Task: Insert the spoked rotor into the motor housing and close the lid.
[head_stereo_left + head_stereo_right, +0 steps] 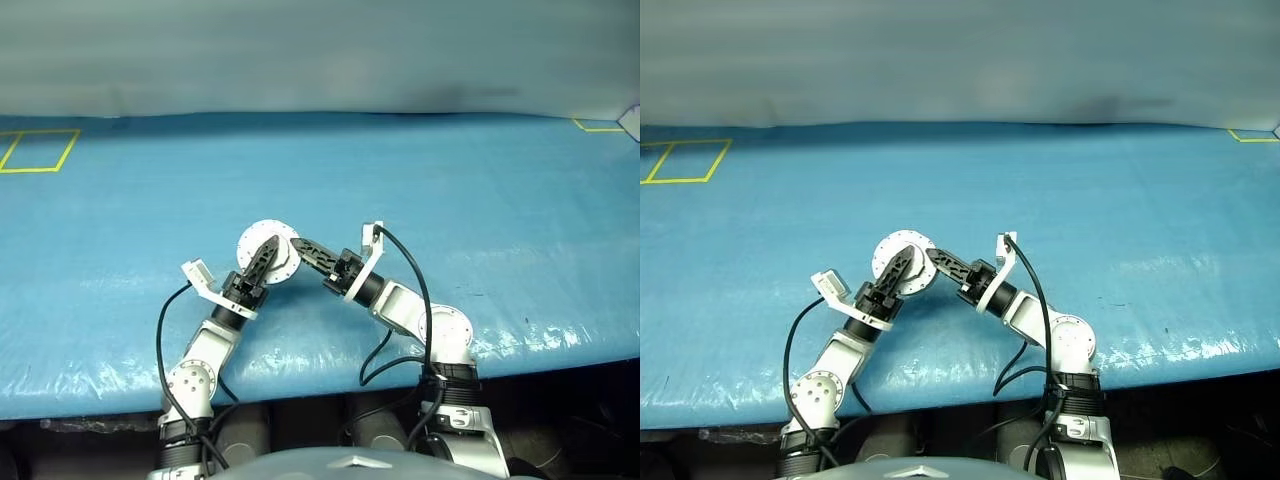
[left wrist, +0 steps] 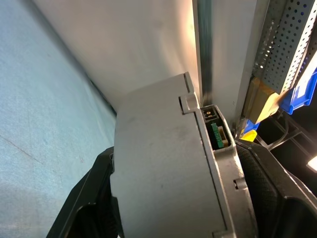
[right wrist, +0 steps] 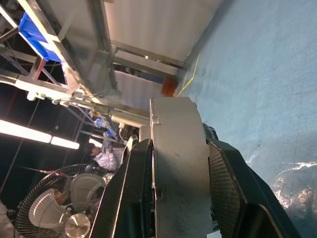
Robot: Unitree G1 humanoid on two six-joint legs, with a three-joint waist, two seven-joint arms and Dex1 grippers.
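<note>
The motor housing (image 1: 256, 241) is held up above the blue table between both arms, its round white face with a notched rim turned toward me. In the wrist views it is edge-on, a grey metal body (image 2: 163, 163) with the lid pressed flat against it along a seam (image 3: 154, 148). My left gripper (image 1: 266, 256) reaches up from the lower left, and its black fingers (image 2: 91, 203) press both flat faces. My right gripper (image 1: 304, 246) comes in from the right, its fingers (image 3: 228, 183) clamped on the body. The spoked rotor is hidden.
A blue sheet covers the table (image 1: 450, 200); its front edge (image 1: 330, 385) runs just ahead of my arms. A yellow tape square (image 1: 38, 150) marks the far left and a yellow corner (image 1: 595, 126) the far right. The right wrist view takes in shelving, a fan and a person (image 3: 105, 157) in the background.
</note>
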